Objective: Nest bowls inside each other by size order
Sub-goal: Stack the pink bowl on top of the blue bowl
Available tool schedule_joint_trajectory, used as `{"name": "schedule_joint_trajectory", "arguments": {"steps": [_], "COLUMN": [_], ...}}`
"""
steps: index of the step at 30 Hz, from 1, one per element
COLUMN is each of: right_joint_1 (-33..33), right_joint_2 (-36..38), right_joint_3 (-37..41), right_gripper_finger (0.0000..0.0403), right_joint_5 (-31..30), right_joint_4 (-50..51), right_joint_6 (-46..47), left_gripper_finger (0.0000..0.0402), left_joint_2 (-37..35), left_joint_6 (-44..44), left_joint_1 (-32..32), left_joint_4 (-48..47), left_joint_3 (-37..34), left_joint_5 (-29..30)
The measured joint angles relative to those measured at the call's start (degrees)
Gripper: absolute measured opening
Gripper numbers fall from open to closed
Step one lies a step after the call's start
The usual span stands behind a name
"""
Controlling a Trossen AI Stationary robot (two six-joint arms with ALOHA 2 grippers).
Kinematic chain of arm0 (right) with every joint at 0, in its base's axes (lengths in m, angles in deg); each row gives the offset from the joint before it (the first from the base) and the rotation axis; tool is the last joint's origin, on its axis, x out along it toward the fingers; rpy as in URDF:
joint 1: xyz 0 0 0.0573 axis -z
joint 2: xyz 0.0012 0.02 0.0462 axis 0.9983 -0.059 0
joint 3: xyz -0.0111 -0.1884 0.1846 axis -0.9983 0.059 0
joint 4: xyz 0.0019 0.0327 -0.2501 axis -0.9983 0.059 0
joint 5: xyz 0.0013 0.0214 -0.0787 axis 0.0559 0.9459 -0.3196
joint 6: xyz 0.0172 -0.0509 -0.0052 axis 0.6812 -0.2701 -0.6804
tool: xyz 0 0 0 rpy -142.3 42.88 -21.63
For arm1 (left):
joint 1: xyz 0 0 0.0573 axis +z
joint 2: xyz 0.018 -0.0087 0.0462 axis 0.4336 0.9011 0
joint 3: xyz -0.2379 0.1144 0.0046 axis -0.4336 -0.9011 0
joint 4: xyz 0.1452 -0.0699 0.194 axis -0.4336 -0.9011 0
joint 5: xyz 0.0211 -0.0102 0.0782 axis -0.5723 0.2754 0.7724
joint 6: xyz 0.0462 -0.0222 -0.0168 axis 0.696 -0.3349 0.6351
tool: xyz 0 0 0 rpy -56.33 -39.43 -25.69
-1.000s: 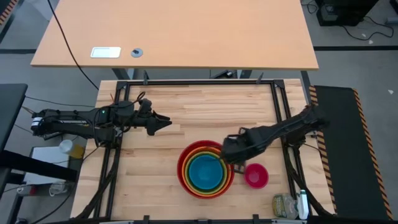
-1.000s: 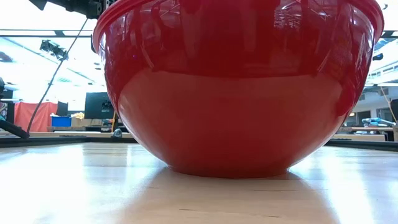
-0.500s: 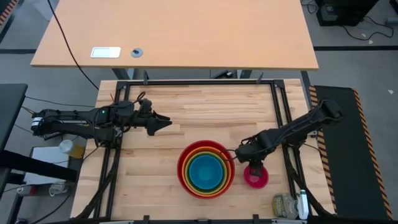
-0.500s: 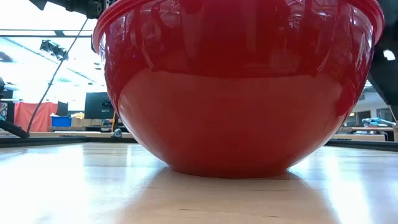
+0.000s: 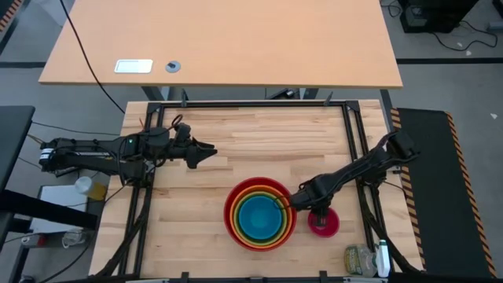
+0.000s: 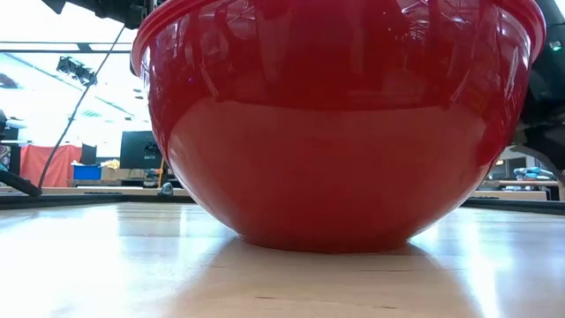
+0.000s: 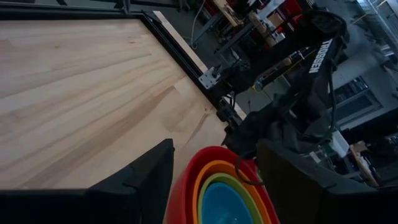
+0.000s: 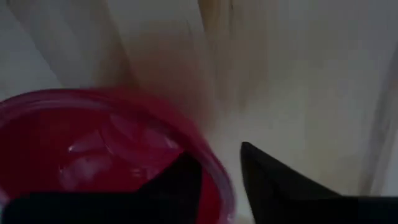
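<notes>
The red [image 5: 231, 214], orange, lime green and blue [image 5: 259, 217] bowls sit nested near the table's near middle. The stack also shows in the left wrist view [image 7: 214, 186], and the red bowl fills the low view [image 6: 327, 124]. The small magenta bowl [image 5: 325, 226] stands on the table just right of the stack. My right gripper [image 5: 317, 211] is open over the magenta bowl's rim. One finger [image 8: 180, 183] is inside the bowl and one [image 8: 267, 177] is outside. My left gripper [image 5: 207, 151] waits open and empty at the far left. My right gripper comes at the magenta bowl from above, slanting down, with the bowl's rim [image 8: 219, 180] in the gap between its fingers. I cannot tell whether either finger touches the rim. The bowl stands upright on the table.
A jar and a bottle [image 5: 364, 260] stand at the near right corner. Black frame rails [image 5: 352, 134] run along the table's sides. Bare wood [image 5: 181, 228] lies left of the stack.
My right gripper has gone from above the stack's right rim toward the table's right and near edges. It has come down over the magenta bowl's rim. The bowls have not moved.
</notes>
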Motion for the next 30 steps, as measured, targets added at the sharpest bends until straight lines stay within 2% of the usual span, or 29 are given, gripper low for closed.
{"name": "schedule_joint_trajectory", "arguments": {"steps": [4, 6, 10, 20, 25, 30], "right_joint_1": [0.02, -0.05, 0.2, 3.36, 5.85, 8.17], "right_joint_2": [0.08, 1.59, 4.12, 5.95, 5.95, 5.87], "right_joint_3": [-0.22, -0.76, -3.3, -14.88, -21.85, -25.07], "right_gripper_finger": [0.0036, 0.0019, 0.003, 0.0019, 0.0023, 0.0024], "right_joint_5": [1.18, 0.41, -2.6, -0.17, 1.36, 0.95], "right_joint_4": [1.28, 1.58, 6.2, 16.85, 13.0, -3.04], "right_joint_6": [-0.38, -0.69, -0.55, -3.31, -1.96, -0.18], "left_gripper_finger": [0.0233, 0.0233, 0.0233, 0.0233, 0.0233, 0.0233], "left_joint_2": [-0.02, -0.02, -0.02, -0.02, -0.02, -0.02], "left_joint_6": [-0.01, -0.02, -0.02, -1.34, -2.64, -2.64], "left_joint_1": [0.0, 0.0, 0.0, 0.0, 0.0, 0.0], "left_joint_4": [0.0, 0.0, 0.0, 0.02, 0.04, 0.04], "left_joint_3": [0.0, 0.0, 0.0, 0.0, 0.0, 0.0], "left_joint_5": [0.0, 0.0, 0.0, 0.02, 0.04, 0.04]}}
